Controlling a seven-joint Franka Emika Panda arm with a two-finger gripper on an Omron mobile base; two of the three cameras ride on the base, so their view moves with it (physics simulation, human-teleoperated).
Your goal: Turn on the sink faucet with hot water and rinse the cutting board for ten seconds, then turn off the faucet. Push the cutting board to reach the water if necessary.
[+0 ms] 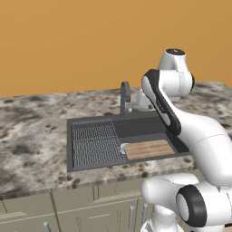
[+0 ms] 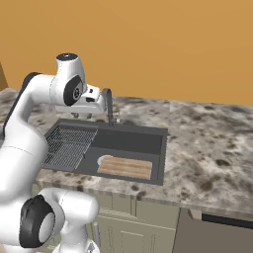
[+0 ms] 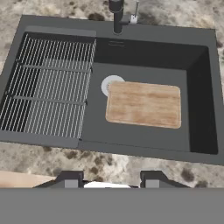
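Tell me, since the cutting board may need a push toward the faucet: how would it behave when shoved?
The cutting board looks rigid, so it should move as one piece. Lying flat on the sink floor, it likely slides rather than tips. A push off-centre may turn it.

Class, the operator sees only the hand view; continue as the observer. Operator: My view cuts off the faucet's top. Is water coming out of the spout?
Observer: No. Both base views show no stream under the slim dark grey arched faucet.
Operator: Does the spout reach over the board?
Observer: It seems not. The spout ends over the basin's back, while the flat light-brown wooden cutting board lies toward the front.
Operator: Where is my hand?
Observer: The gripper hangs high toward the front of the sink, well in front of the faucet.
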